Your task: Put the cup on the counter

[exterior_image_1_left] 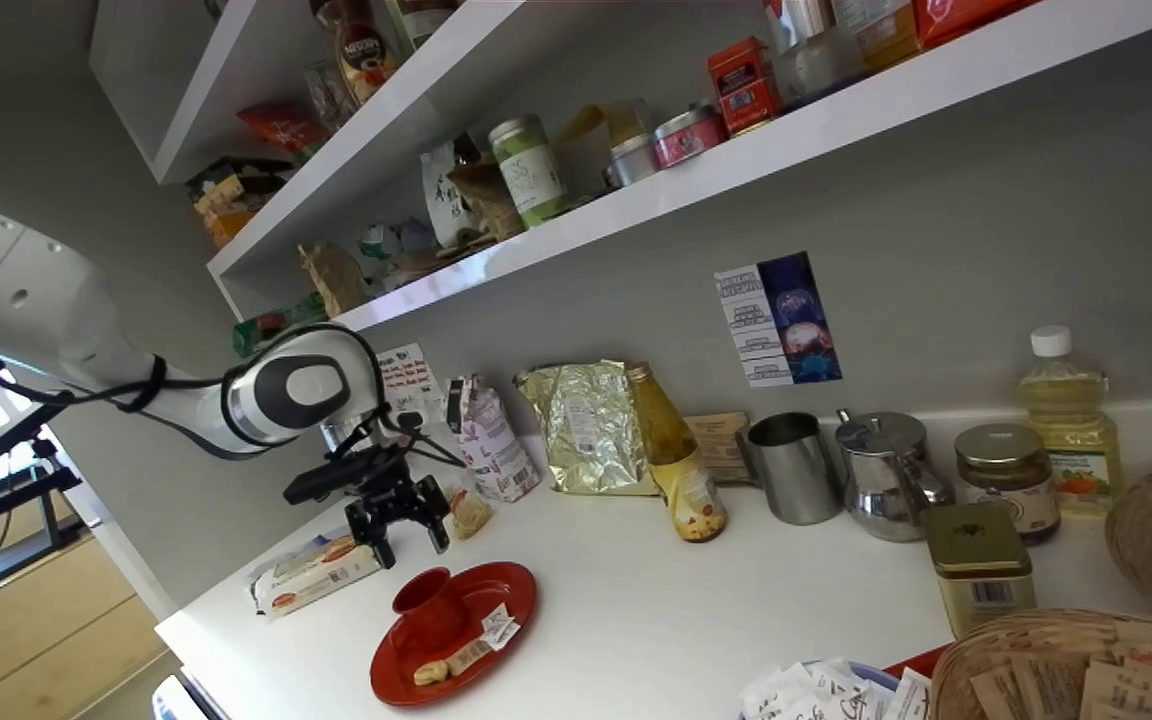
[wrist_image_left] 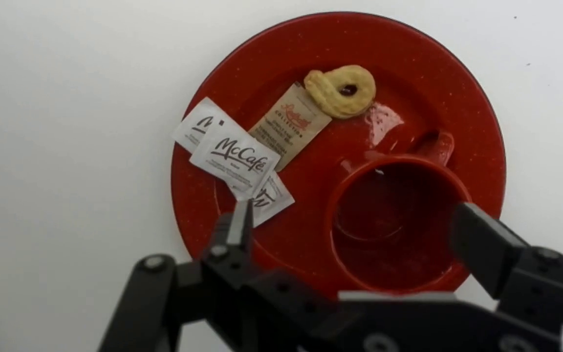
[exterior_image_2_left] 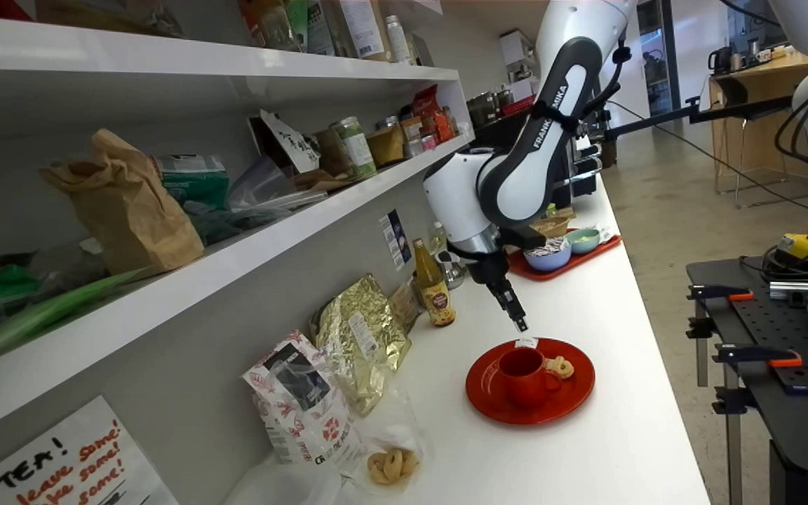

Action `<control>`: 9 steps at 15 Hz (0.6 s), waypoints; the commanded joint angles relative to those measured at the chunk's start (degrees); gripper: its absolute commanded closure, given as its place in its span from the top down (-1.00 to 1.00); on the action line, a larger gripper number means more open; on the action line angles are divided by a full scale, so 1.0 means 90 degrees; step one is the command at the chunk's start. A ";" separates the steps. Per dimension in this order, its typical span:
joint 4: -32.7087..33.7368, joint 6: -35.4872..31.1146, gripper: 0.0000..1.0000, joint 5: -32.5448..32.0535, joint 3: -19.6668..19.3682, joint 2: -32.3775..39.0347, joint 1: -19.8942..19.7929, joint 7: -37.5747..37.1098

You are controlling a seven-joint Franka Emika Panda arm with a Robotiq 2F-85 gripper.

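Observation:
A red cup (exterior_image_1_left: 429, 612) stands upright on a red plate (exterior_image_1_left: 524, 600); both also show in an exterior view as the cup (exterior_image_2_left: 522, 384) and plate (exterior_image_2_left: 482, 400). In the wrist view the cup (wrist_image_left: 389, 220) is seen from above and looks empty, its handle toward the top right. The plate (wrist_image_left: 489, 142) lies on the white counter (exterior_image_1_left: 636, 620). My gripper (exterior_image_1_left: 414, 553) is open and empty, above the cup and plate, apart from both. In the wrist view the gripper (wrist_image_left: 355, 209) has its right finger over the cup's right rim and its left finger near the sachets.
Paper sachets (wrist_image_left: 235, 159) and a ring-shaped biscuit (wrist_image_left: 345, 92) lie on the plate beside the cup. A yellow bottle (exterior_image_1_left: 678, 460), gold bag (exterior_image_1_left: 584, 430) and metal jugs (exterior_image_1_left: 796, 470) stand along the wall. A white shelf (exterior_image_1_left: 636, 205) runs above. A red tray (exterior_image_2_left: 611, 247) holds bowls.

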State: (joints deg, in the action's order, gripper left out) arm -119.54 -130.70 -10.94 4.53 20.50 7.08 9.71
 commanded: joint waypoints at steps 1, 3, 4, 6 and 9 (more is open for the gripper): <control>0.0330 0.0270 1.00 -0.0192 0.0005 0.0386 0.0120 -0.0212; 0.0424 0.0315 1.00 -0.0164 -0.0015 0.0495 0.0129 -0.0248; 0.0474 0.0346 1.00 -0.0157 -0.0023 0.0535 0.0125 -0.0257; 0.0598 0.0397 1.00 -0.0139 -0.0046 0.0630 0.0107 -0.0287; 0.0818 0.0461 1.00 -0.0086 -0.0056 0.0819 0.0073 -0.0282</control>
State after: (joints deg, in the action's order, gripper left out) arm -115.81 -128.61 -11.23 4.24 25.27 7.67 8.56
